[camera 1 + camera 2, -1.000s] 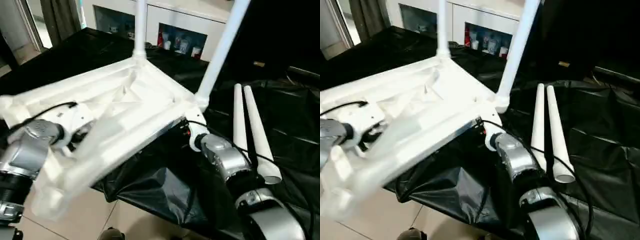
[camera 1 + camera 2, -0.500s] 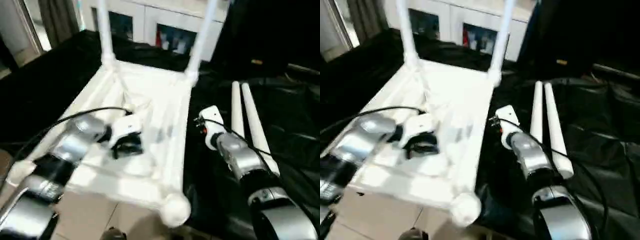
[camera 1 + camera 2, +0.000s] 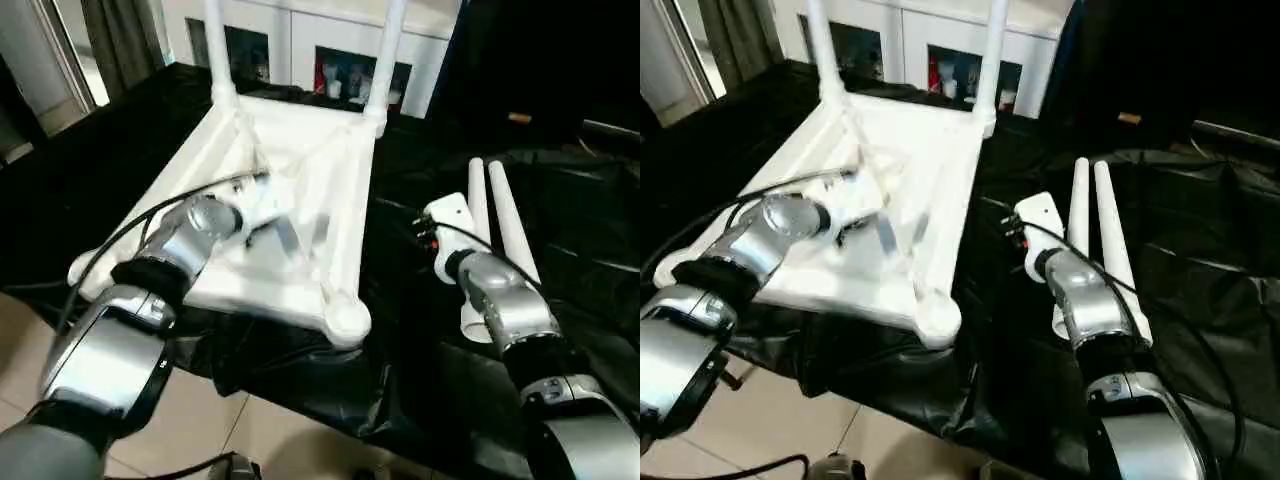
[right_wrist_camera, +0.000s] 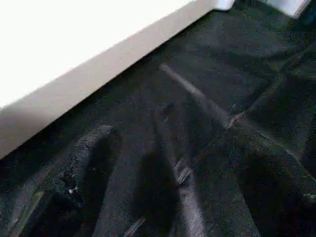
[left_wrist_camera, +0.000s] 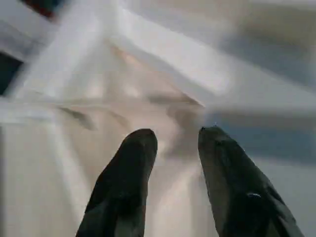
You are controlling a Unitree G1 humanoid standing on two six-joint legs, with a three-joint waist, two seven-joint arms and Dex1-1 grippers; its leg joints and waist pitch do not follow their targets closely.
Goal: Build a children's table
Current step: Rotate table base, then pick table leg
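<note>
**On the black-draped counter: table top upside down, two legs in, two loose**

On the left of the counter (image 3: 90, 130), covered in black sheeting, the white table top (image 3: 340, 190) lies upside down, ribbed underside up. Its near edge hangs slightly past the counter's front edge. Near-right corner socket (image 3: 347, 318) stands empty.

Two legs stand upright in the far sockets: far-left leg (image 3: 214, 40), far-right leg (image 3: 388, 50).

Left arm reaches over the underside. Left tool (image 5: 175, 140) hovers close above the ribs near the middle of the top; fingers (image 5: 131, 163) partly spread with a clear gap, nothing between them.

Behind, at the far edge, a white cabinet (image 3: 300, 30) with glass doors, small items inside, too small to identify.

Right of the top, the right tool (image 4: 158, 163) sits low over the black sheeting, just beside the top's long right edge, apart from it. Fingers spread wide, gripping nothing.

Farther right, two loose legs (image 3: 500, 230) lie side by side on the sheeting, touching or nearly so, running front to back, just beyond the right wrist.
</note>
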